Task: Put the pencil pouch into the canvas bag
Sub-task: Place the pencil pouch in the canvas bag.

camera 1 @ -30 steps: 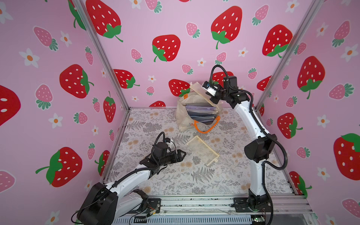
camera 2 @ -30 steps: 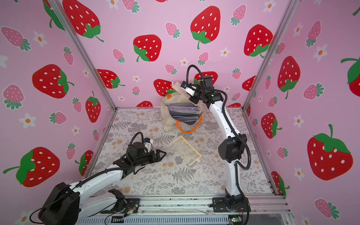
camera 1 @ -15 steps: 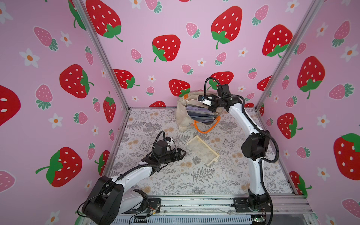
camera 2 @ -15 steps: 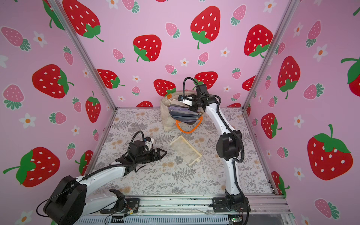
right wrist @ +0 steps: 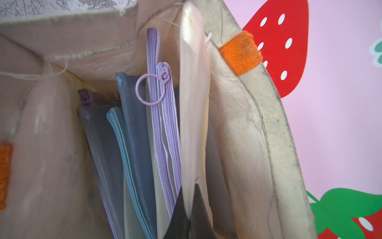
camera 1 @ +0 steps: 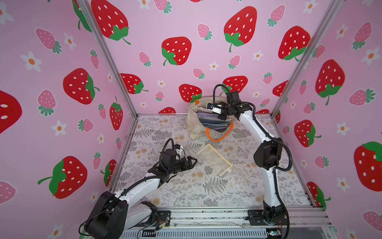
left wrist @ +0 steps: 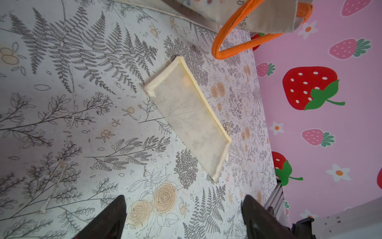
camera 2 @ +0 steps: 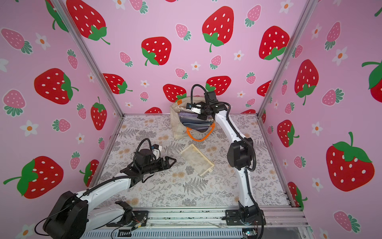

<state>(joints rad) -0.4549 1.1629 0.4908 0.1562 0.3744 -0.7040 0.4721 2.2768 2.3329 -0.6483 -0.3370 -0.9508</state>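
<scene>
The right gripper (right wrist: pixel 189 198) is clamped on a cream pouch, the held pouch (right wrist: pixel 193 103), inside the mouth of the bag (camera 1: pixel 193 124). The bag stands at 12 o'clock on the table (camera 1: pixel 186 192). In the right wrist view the held pouch sits between a purple-zip pouch (right wrist: pixel 163 128) and the bag's wall; how deep it has gone I cannot tell.

A second cream pouch, the loose pouch (camera 1: pixel 215 159), lies flat near the table's middle, at 6 o'clock from the bag. The left gripper (camera 1: pixel 191 162) hangs just beside it at 9 o'clock, jaws spread wide and empty.

Risks, as I judge them:
- The bag is already packed (several pouches on edge), so a held pouch let go too high could stay proud of the rim or tip out.
- Fingers pulling back could drag it along, or snag the purple ring pull (right wrist: pixel 149 89).
- A push on the soft wall could topple the bag.
- The loose pouch is thin and flat, so the left jaws may skid over it.
</scene>
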